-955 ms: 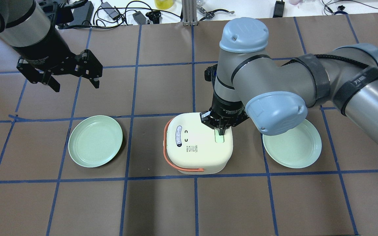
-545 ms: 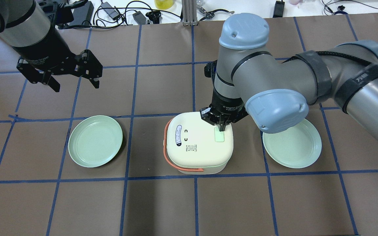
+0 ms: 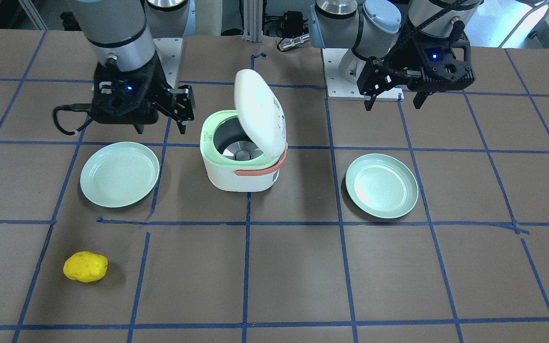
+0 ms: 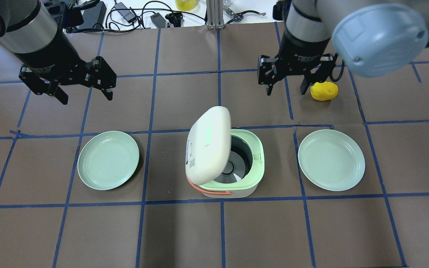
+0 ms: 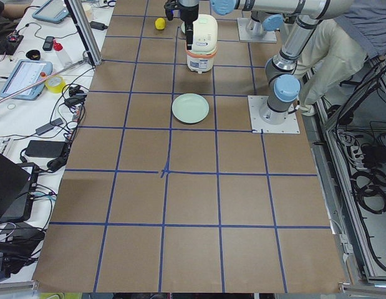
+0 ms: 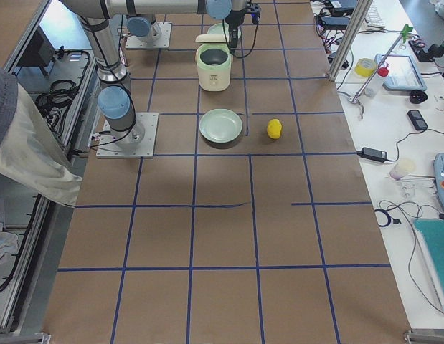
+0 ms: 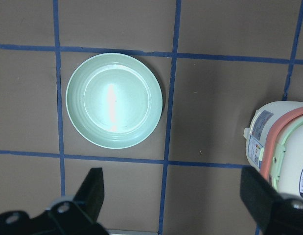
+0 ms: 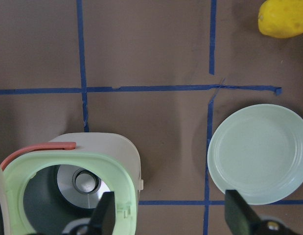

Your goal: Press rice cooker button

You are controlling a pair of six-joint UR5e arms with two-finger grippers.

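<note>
The right gripper (image 4: 286, 88) is held raised above the table (image 4: 184, 96), with its jaws spread wide and nothing gripped between them. The rice cooker (image 4: 250, 188) stands below this gripper, toward the left-arm side. Its lid (image 4: 209, 145) is tilted up open on the edge farthest from the gripper, so the green rim (image 4: 258, 156) and the metal pot (image 4: 237, 167) are exposed. The button cannot be made out in any view. The right plate (image 4: 331, 160) lies below the gripper's other side and is parted from the cooker wall by a strip of bare table. A yellow object (image 4: 324, 91) lies farther out from the robot than this gripper and to its right, apart from the plate's rim. The left gripper (image 4: 86, 97) is hung well apart from the cooker, with jaws equally wide and empty. The left plate (image 4: 108, 160) is seen beneath it, and the cooker's orange handle (image 4: 214, 192) is seen at its right. Bare table is left around both plates and between the two grippers.
</note>
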